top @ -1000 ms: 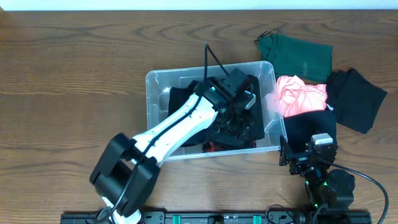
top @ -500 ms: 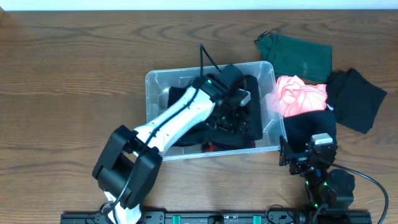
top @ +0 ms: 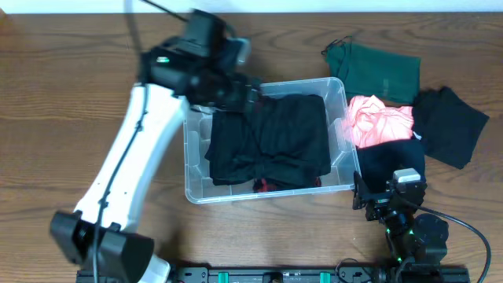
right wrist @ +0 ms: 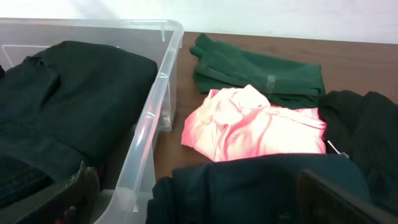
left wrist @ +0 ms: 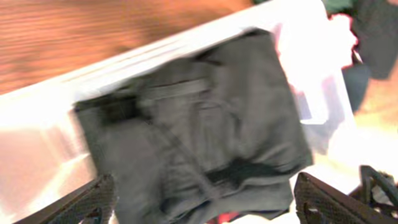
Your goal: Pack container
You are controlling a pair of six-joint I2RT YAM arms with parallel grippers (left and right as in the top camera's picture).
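— Fingers first: how do they stand in the overhead view?

— Left gripper (top: 232, 82) is a motion-blurred dark shape at the upper left, above the upper-left corner of the container (top: 236, 195). I cannot tell its opening from here. Right gripper (top: 387, 195) sits at the lower right, just beside the container's lower-right corner.

— And the container itself?

— It lies in the centre of the frame with its long axis running left to right. Folded black clothes (top: 271, 137) fill most of it. Everything loose lies to its right on the table (top: 63, 94): a green garment (top: 376, 71) at the upper right, a pink garment (top: 381, 122) just beside the right wall, a black garment (top: 449, 126) farther right, and a dark cloth (top: 391, 161) under the right gripper.

— What does the left wrist view show?

— It is blurred. Two fingertips (left wrist: 93, 199) sit in the lower corners, spread wide, with nothing held. The container and its black clothes fill the middle of the frame.

— And the right wrist view?

— This one is sharp. The fingertips (right wrist: 74, 193) are again in the lower corners, spread wide and empty. The container wall runs down the left. The dark cloth lies at lower centre, straight ahead between the fingers, with the pink garment beyond it.

— Which relation matters most for the next move?

— Probably this one: every unpacked piece lies right of the container, so the right gripper is nearer. Any carry would go leftward over the wall.
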